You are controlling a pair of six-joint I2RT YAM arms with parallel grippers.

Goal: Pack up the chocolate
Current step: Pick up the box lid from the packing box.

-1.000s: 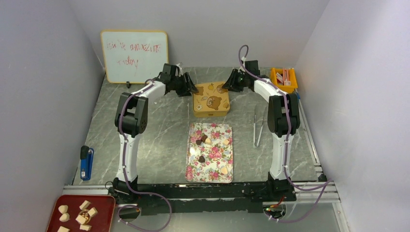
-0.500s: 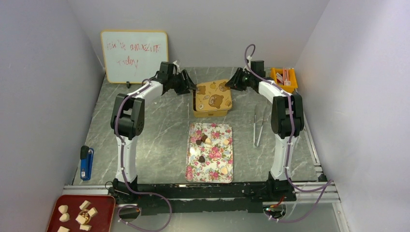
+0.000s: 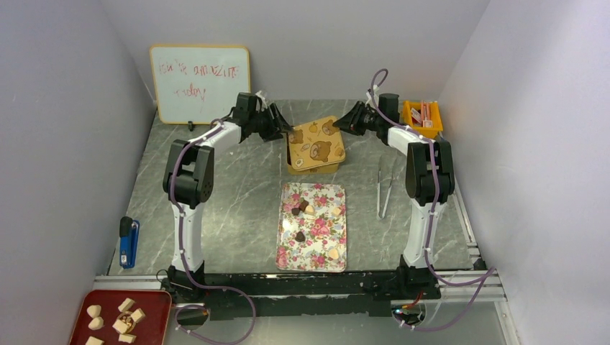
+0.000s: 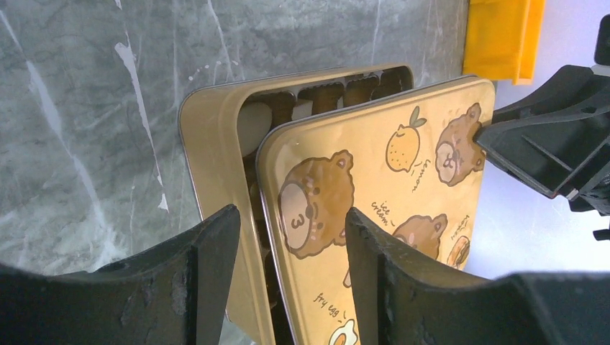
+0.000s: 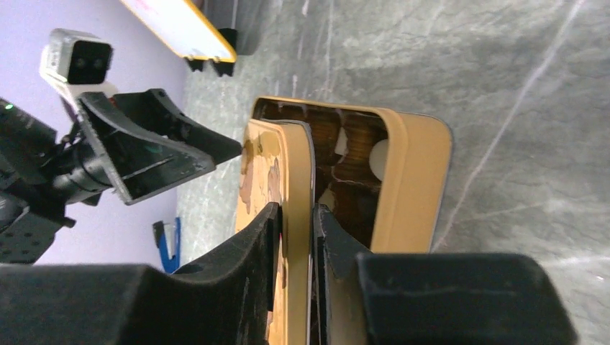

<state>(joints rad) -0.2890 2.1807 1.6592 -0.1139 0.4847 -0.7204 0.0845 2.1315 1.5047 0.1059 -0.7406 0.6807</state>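
Several chocolates, dark ones and tan ones, lie on the floral tray. Behind the tray stands a golden bear-print tin, and its lid is tilted up off it. My right gripper is shut on the lid's right edge. My left gripper is open, its fingers astride the tin's left wall and the lid's edge. A cream sweet shows inside the tin, among brown dividers.
A whiteboard leans at the back left and an orange bin sits at the back right. Tweezers lie right of the tray, a blue tool at the left edge. A red tray with beige chunks is at the near left.
My right gripper has closed on the lid and raised it, so the lid now tilts up off the tin. The left gripper has stayed at the tin's left side.
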